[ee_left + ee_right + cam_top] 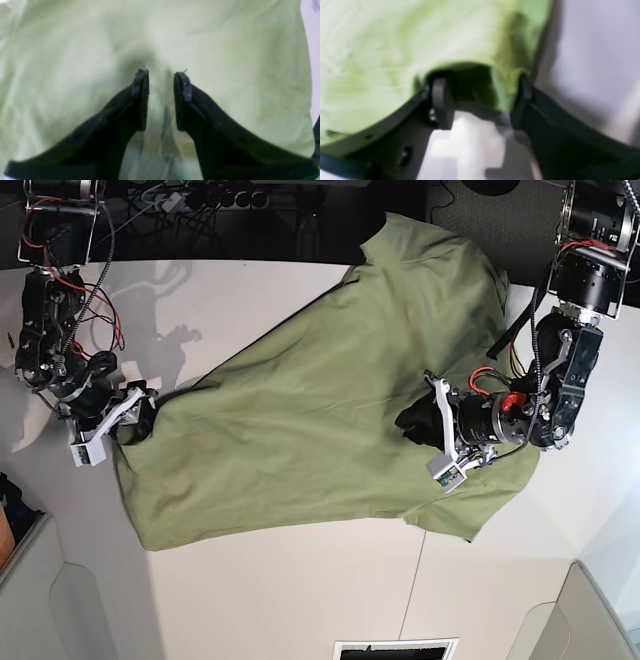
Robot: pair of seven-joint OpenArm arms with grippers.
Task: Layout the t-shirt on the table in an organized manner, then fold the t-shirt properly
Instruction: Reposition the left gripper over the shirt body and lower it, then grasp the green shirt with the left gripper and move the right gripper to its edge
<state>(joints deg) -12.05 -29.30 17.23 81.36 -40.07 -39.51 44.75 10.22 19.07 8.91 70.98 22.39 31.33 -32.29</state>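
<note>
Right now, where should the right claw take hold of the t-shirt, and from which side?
Probably the hem corner of the t-shirt beside the right claw, coming in from the bare table side. There the edge lifts into a small arch in the right wrist view, so one finger could slip under it.

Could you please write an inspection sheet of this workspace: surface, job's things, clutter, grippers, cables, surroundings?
Surface: large matte white table of panels with thin dark seams; a rectangular opening at its near edge.
Job's things: plain olive-green cotton t-shirt, spread diagonally and wrinkled; its far end hangs past the table's far edge.
Clutter: nothing seen.
Grippers: left gripper hovers above the shirt, jaws apart, nothing between them. Right gripper is at the shirt's edge, jaws apart around the cloth; grip not clear.
Cables: red and black wires along the right arm; a cable bundle behind the table.
Surroundings: dark floor beyond the table.
</note>
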